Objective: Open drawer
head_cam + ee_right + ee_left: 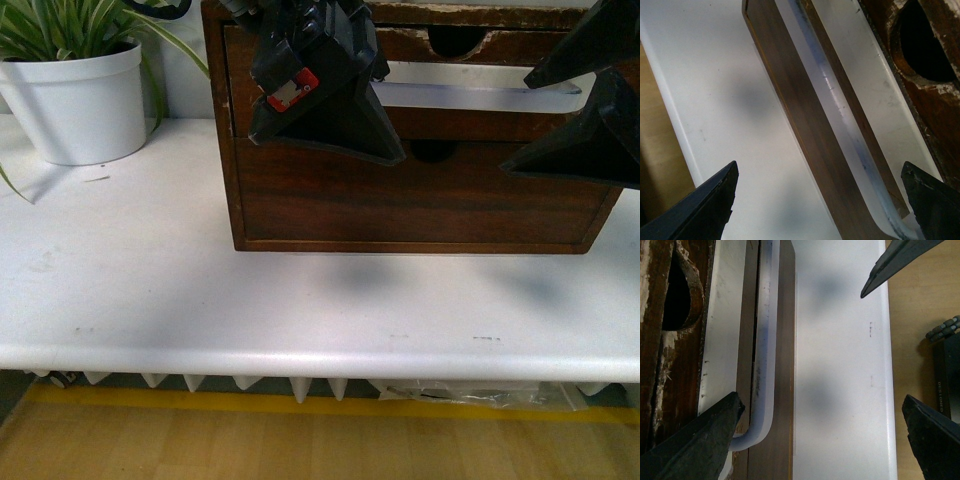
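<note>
The left tool [822, 402] is spread wide, with the bent end of the white handle [767, 340] between its fingers. The right tool [820, 166] is equally spread around the handle's other end. Behind the handle, the drawer [480, 125] sits uppermost in the chest [400, 210] on the worktop [200, 290].

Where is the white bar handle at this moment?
In the front view, the white bar handle runs across the upper drawer of the wooden cabinet, between the left gripper and right gripper, above the plain lower drawer.

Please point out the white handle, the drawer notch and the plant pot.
white handle [470, 93]: front view, middle of bar.
drawer notch [455, 40]: front view, its dark opening.
plant pot [75, 105]: front view, white wall.
</note>
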